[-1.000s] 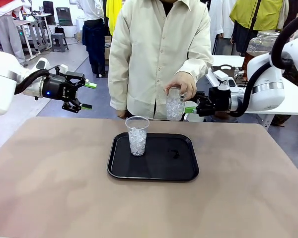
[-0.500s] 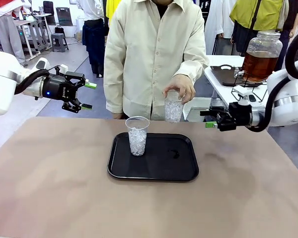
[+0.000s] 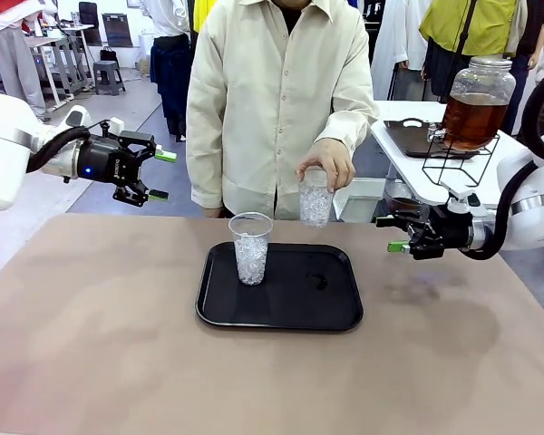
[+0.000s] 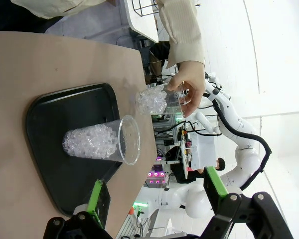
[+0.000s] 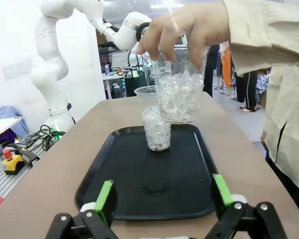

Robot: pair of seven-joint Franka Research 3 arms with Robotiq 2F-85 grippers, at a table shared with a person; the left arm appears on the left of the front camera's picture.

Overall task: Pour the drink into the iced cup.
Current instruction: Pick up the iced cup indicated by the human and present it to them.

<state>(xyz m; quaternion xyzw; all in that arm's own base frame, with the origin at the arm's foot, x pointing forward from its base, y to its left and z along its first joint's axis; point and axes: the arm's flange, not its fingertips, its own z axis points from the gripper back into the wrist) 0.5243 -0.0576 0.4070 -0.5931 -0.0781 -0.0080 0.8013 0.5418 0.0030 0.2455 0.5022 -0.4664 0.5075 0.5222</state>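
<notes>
Far left, the left gripper point(image 3: 162, 175) hangs wide open, empty. An iced cup point(image 3: 250, 247) stands on the black tray point(image 3: 335, 313). A person's hand point(image 3: 326, 161) holds a second iced cup point(image 3: 315, 201) above the tray's far edge. The right gripper point(image 3: 390, 234) hovers right of the tray, jaws spread, empty. Far right, the drink point(image 3: 470, 122) sits in a glass jar point(image 3: 479, 77).

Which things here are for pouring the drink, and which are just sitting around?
For the job: jar of brown drink, standing iced cup, lifted iced cup.
Just lying about: black tray, wire stand, dark speck on the tray.
</notes>
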